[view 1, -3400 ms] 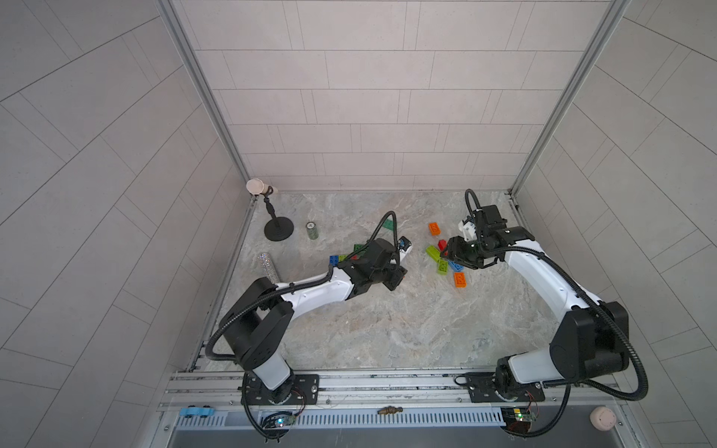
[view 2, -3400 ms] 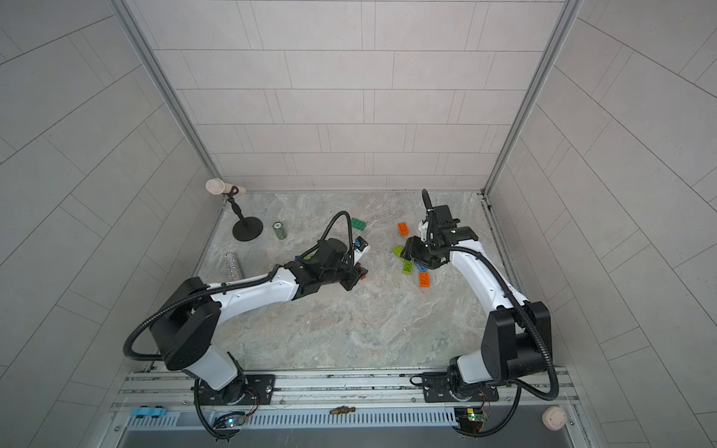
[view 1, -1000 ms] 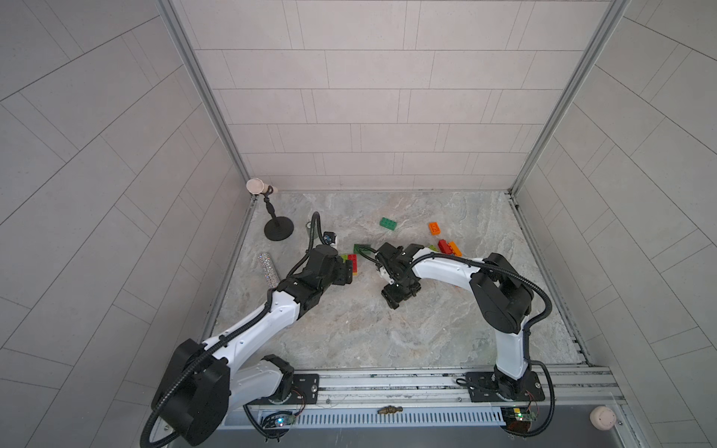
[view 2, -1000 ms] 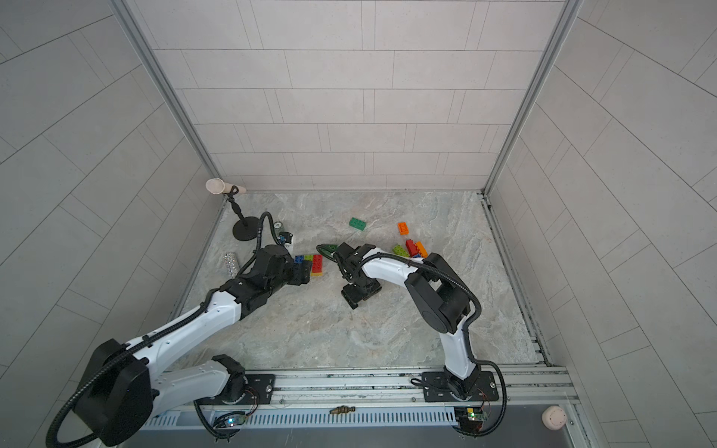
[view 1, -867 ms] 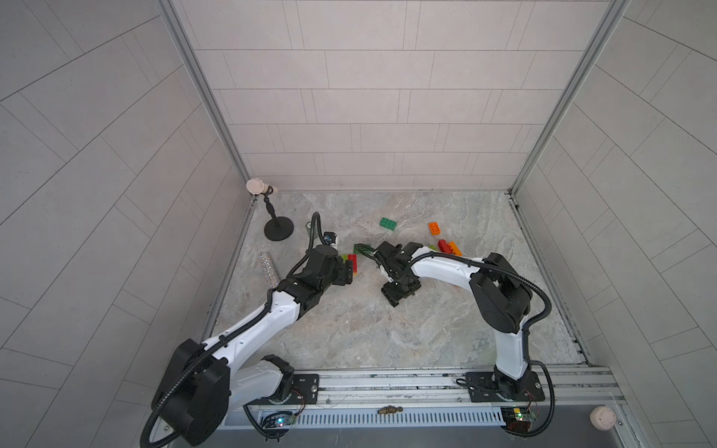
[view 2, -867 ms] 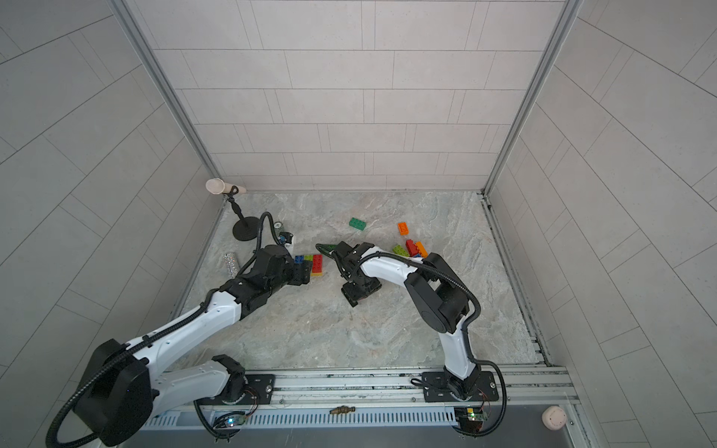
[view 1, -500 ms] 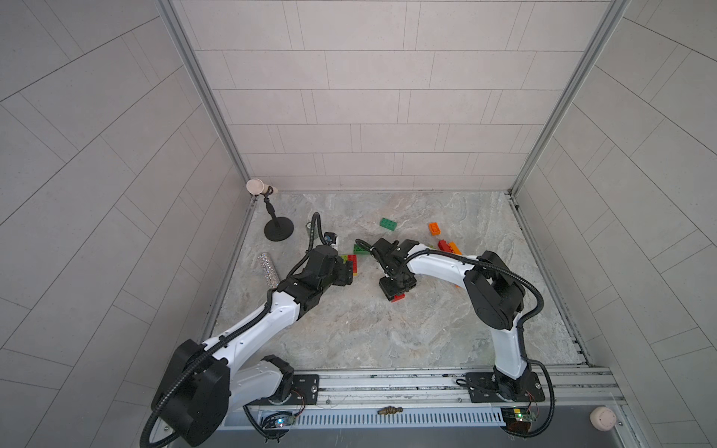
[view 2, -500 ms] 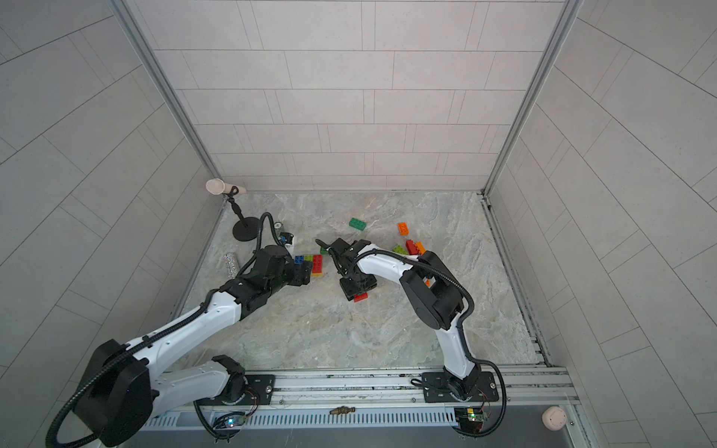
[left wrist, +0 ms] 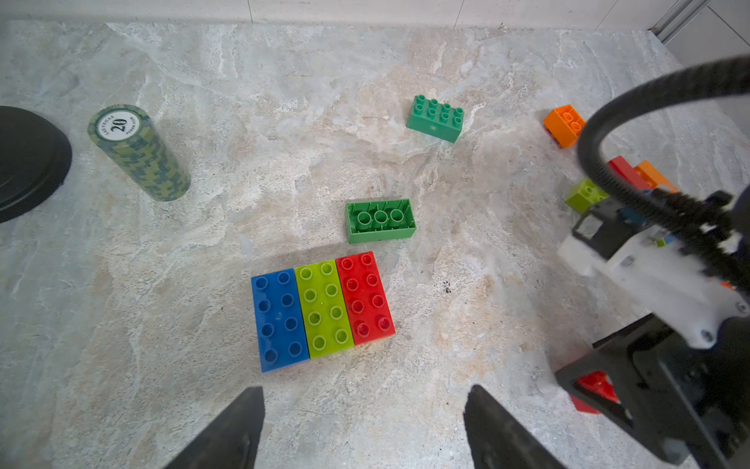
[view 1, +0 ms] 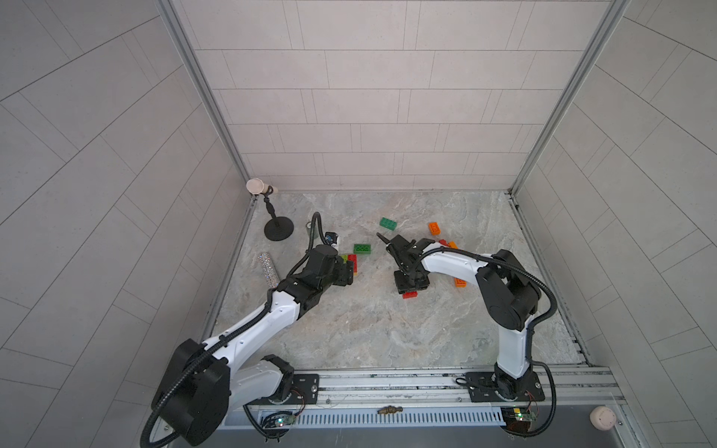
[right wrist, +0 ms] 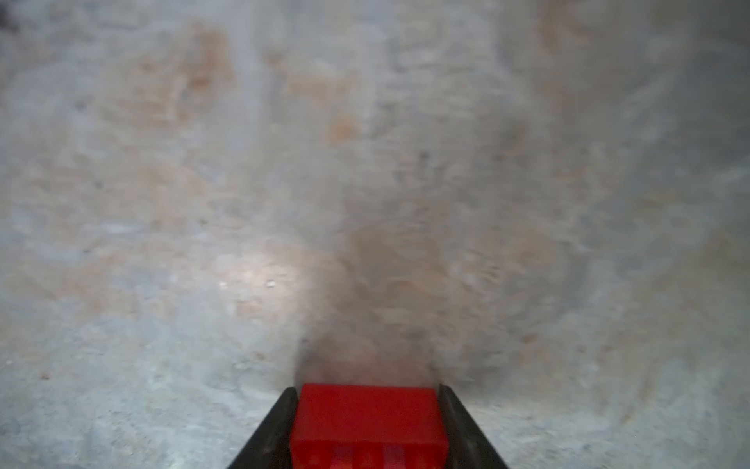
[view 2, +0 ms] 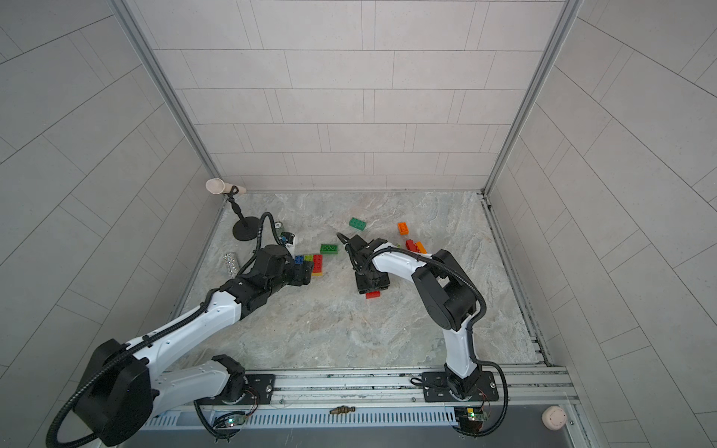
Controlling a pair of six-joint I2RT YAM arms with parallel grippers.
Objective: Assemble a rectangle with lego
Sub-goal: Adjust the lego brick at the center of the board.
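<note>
L gripper [left wrist: 365,392] hangs spread & empty on the near side of the row of blue, lime and red plastic bricks [left wrist: 323,309]. They lie side by side, long axes near-far, left-centre on the marble tabletop [view 1: 349,341]. To the right, R gripper [right wrist: 367,392] pinches a loose red plastic brick [view 1: 410,294], on or just off the table, can't tell. Row's free red side lies left & slightly far of it. Held brick seems to run left-right, so prob a quarter turn needed b4 docking.

— Anything readable here?
— Only on the stack of green chips [left wrist: 138,152] on the desk [left wrist: 284,81]: its white top label says "20".
— And the lettering ringing it?
— Too small to tell.
</note>
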